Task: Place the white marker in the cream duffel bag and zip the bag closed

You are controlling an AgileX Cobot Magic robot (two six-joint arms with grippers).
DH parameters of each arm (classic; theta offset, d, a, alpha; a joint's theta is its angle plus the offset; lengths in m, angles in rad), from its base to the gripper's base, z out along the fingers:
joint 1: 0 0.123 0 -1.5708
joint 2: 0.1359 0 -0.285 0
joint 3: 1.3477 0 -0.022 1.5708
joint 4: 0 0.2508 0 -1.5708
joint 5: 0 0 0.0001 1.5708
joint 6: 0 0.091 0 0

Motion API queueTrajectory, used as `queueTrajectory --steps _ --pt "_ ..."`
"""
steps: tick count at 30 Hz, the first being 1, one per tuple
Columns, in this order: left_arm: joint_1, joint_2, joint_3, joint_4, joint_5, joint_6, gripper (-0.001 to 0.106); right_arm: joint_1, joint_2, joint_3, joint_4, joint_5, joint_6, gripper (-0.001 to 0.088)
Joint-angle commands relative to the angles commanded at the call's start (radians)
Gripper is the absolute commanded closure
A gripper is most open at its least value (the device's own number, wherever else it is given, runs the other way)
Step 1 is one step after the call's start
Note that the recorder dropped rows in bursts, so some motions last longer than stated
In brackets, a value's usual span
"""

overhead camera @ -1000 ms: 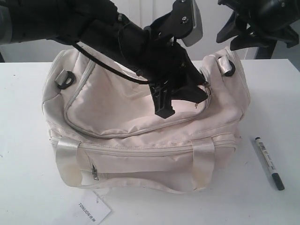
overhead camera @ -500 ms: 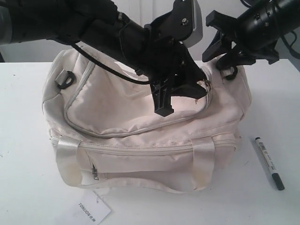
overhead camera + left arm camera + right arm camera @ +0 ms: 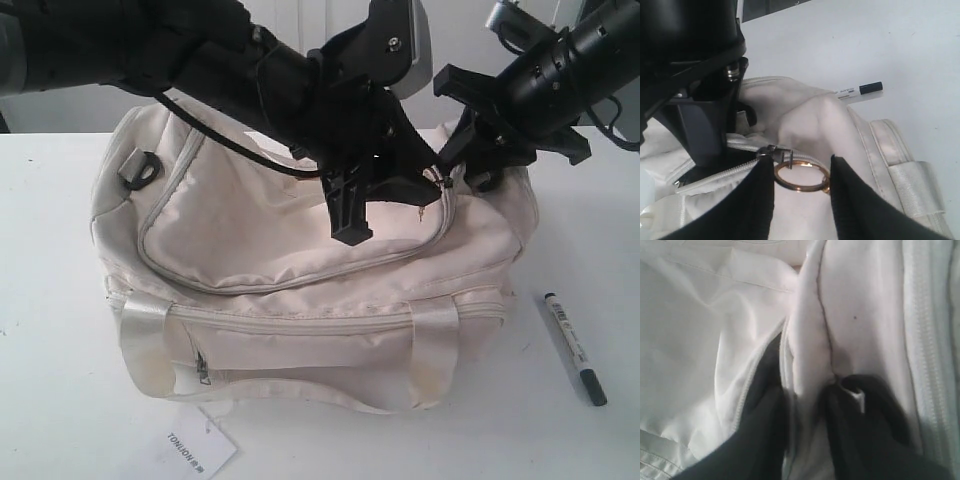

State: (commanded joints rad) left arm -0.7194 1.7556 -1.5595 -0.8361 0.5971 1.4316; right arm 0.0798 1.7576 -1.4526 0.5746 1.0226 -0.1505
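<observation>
The cream duffel bag (image 3: 280, 240) sits mid-table. My left gripper (image 3: 425, 190) reaches across to its right top; in the left wrist view, my left gripper (image 3: 801, 167) has both fingers shut at the gold ring zipper pull (image 3: 801, 190). A dark gap shows beside the slider (image 3: 771, 150). My right gripper (image 3: 470, 175) presses on the bag's right end. In the right wrist view, my right gripper (image 3: 807, 390) pinches a fold of the bag's cream fabric (image 3: 810, 340). The white marker (image 3: 575, 345), black-capped, lies on the table right of the bag; the marker (image 3: 858, 91) shows beyond it.
The white table (image 3: 60, 400) carries the bag. A white TONLION tag (image 3: 195, 450) lies in front of the bag near the table's edge. A shiny webbing handle (image 3: 140, 340) drapes down the front. A black end ring (image 3: 140, 168) sits at the left end.
My right gripper came down from the upper right onto the bag's right end and closed on a fabric fold. The left gripper stayed at the zipper pull. The marker has not moved.
</observation>
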Motion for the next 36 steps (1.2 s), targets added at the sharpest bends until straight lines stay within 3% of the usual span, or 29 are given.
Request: queueTrajectory --steps 13,18,24,33,36 --pt "-0.004 0.0 0.0 -0.073 0.033 -0.047 0.105 0.0 0.0 0.0 0.148 -0.056 -0.006 0.0868" --pt "-0.051 0.0 0.0 -0.062 -0.044 -0.049 0.105 0.0 0.0 0.0 0.163 -0.058 -0.006 0.0868" --pt "-0.128 0.0 0.0 0.14 -0.158 -0.132 0.105 0.0 0.0 0.0 0.163 -0.06 -0.006 0.0868" --pt "-0.216 0.0 0.0 0.54 -0.119 -0.249 0.105 0.0 0.0 0.0 0.163 -0.06 -0.006 0.0868" --pt "-0.228 0.0 0.0 0.566 -0.099 -0.251 0.105 0.0 0.0 0.0 0.165 -0.062 -0.006 0.0868"
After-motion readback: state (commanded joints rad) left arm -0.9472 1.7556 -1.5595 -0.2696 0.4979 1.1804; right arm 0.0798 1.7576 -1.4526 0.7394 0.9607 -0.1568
